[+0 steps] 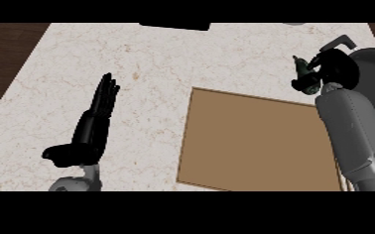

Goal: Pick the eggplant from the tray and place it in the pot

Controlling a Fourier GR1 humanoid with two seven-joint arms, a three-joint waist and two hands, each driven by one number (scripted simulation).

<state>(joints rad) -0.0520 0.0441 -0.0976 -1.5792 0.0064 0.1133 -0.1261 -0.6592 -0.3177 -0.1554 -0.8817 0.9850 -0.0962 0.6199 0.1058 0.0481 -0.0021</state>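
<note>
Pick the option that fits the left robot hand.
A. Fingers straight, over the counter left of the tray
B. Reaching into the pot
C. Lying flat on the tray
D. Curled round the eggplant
A: the left robot hand shows straight fingers pointing up the view, over the counter to the left of the tray, and it holds nothing.

Left robot hand [92, 124] flat (fingers straight), right robot hand [326, 69] far right.
</note>
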